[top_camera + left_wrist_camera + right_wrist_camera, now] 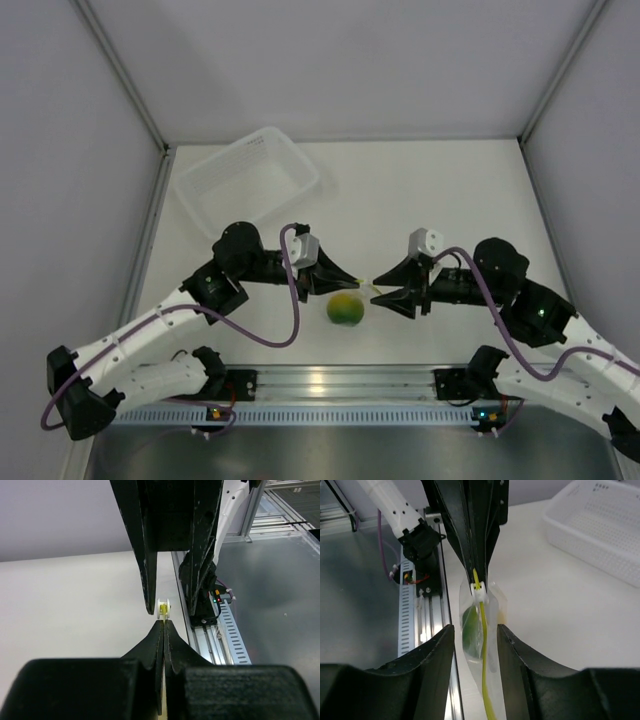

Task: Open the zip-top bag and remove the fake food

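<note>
The zip-top bag [492, 611] hangs between my two grippers above the table, its yellow zip strip [483, 650] running toward the right wrist camera. A white slider [478, 591] sits on the strip; it also shows in the left wrist view [164, 608]. The fake food [345, 308], yellow and green, sits inside the bag and shows green in the right wrist view [469, 627]. My left gripper [360, 281] [164, 624] is shut on the bag's zip end. My right gripper [378, 287] [475, 630] is open, its jaws on either side of the strip without touching it.
A translucent white basket [250, 180] stands at the back left of the table, also in the right wrist view [600, 535]. The aluminium rail [330, 385] with the arm bases runs along the near edge. Grey walls enclose the table.
</note>
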Motion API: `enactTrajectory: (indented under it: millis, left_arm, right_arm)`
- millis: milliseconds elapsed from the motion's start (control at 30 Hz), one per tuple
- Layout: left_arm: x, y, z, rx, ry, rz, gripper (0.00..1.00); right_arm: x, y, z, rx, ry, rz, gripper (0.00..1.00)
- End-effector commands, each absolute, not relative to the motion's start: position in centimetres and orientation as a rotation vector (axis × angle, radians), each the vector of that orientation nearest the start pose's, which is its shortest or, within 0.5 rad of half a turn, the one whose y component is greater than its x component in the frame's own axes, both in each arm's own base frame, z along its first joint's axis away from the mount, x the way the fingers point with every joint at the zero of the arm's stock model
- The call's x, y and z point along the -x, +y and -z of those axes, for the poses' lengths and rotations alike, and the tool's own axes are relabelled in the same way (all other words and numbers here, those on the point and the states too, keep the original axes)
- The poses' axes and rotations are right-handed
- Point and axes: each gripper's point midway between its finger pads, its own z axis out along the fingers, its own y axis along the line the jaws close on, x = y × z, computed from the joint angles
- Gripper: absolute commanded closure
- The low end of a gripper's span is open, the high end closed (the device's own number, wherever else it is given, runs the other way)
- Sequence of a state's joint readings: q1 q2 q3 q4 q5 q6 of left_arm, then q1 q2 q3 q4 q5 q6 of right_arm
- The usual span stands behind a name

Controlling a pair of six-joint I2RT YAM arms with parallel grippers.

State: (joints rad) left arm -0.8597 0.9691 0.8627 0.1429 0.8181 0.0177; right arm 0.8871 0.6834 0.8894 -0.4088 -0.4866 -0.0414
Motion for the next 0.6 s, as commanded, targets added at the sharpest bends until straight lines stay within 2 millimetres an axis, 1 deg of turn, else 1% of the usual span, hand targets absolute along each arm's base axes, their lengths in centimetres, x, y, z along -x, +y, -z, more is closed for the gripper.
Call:
enactTrajectory:
  millis: [0, 100, 200, 333, 400, 500, 567]
  left_arm:
    - [-10.4, -32.4, -34.6, -1.32, 1.032, 1.284, 1.0]
    - [-10.2, -32.5, -34.5, -1.33, 1.03, 1.296, 1.0]
    - [-10.1, -32.5, -34.6, -1.333, 1.031, 1.304, 1.0]
    - [-10.0, -32.5, -34.5, -1.341, 1.025, 1.309, 1.0]
    - [-9.9, -32.5, -34.5, -1.343, 1.023, 1.311, 1.0]
    - [-9.9, -32.5, -34.6, -1.343, 1.02, 1.31, 1.0]
    - [-9.7, -32.4, -34.7, -1.346, 1.013, 1.311, 1.0]
  right_arm:
    - [-9.9, 25.6, -34.1, 1.101, 1.284, -1.065, 0.6]
    - [-9.9, 25.6, -35.3, 1.074, 1.23, -1.071, 0.59]
    - [-9.8, 25.9, -35.8, 1.081, 1.204, -1.09, 0.59]
    - [-9.9, 26.7, -35.8, 1.098, 1.198, -1.105, 0.62]
    - [-9.9, 26.8, -35.8, 1.104, 1.195, -1.111, 0.66]
    - [-10.0, 27.1, -35.5, 1.112, 1.203, -1.116, 0.71]
    - [-9.9, 27.2, -35.3, 1.101, 1.231, -1.143, 0.71]
